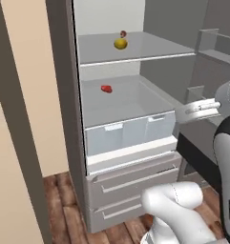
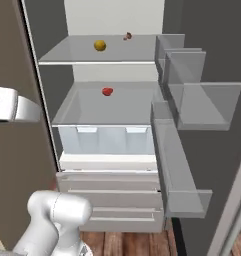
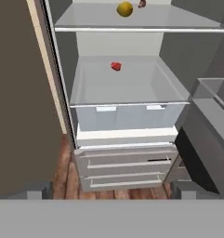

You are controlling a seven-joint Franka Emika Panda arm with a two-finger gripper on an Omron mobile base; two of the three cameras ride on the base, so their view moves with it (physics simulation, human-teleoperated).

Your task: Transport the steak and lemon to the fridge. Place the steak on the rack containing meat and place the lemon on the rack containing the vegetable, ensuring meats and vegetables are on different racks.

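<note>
On the fridge's (image 3: pixel 132 135) upper rack (image 3: pixel 178 21), the lemon (image 3: pixel 125 9) sat beside the vegetable (image 3: pixel 141 3), apart from the meat (image 3: pixel 115 66) below. Gripper (image 3: pixel 111 194) fingers stood wide open, holding nothing.

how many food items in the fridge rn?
3: lemon and the small brownish-red vegetable just behind it on the upper shelf; red meat lump on the shelf below. Drawers are shut, contents hidden.
</note>
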